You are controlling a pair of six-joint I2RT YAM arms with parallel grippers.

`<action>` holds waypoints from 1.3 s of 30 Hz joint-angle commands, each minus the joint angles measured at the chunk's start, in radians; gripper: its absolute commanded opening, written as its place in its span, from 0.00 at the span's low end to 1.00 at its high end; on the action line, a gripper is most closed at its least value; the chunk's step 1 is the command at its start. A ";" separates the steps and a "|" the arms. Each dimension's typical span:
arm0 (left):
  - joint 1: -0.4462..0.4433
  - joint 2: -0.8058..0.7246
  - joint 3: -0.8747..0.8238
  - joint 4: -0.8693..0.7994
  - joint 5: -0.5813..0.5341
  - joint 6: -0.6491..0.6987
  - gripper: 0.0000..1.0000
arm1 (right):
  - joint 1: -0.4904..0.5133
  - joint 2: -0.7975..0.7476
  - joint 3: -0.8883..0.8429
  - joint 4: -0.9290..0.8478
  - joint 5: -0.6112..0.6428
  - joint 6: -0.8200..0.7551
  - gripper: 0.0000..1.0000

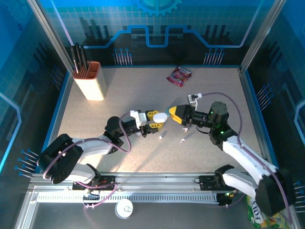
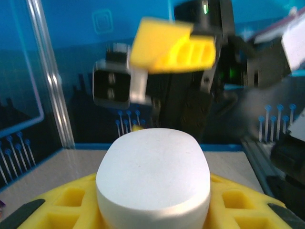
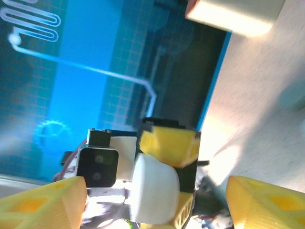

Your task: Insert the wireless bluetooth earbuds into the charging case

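Robot test cell, lab-type setting. Speckled tabletop [image 1: 143, 98] with blue border, boxed in by aluminium posts [image 1: 51, 36] and opaque side walls. Blue backdrop panels [image 1: 95, 19] printed with gear emblem [image 1: 159, 5] and circuit-trace lines. Left arm [image 1: 81, 152] and right arm [image 1: 248, 162] bolted to slotted metal rail [image 1: 157, 186] at near edge, cables looped along both. Knife block [image 1: 89, 83] and snack packet [image 1: 179, 75] at far side of tabletop.

The case [image 1: 160, 117] is plain white; the jaws are yellow. White earbuds [image 1: 161, 137] lie on the speckled beige table [image 1: 119, 95]. The packet [image 1: 179, 75] is red, the knife block [image 1: 90, 83] cream.
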 commanded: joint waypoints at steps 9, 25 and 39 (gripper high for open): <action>0.025 -0.199 0.052 -0.526 0.237 0.050 0.40 | 0.256 -0.155 0.322 -0.779 0.467 -1.100 0.84; 0.022 -0.230 0.039 -0.513 0.265 0.029 0.39 | 0.535 0.027 0.396 -0.816 0.753 -1.450 0.87; 0.023 -0.224 0.021 -0.490 0.279 0.067 0.39 | 0.385 -0.015 0.347 -0.738 0.668 -1.323 0.82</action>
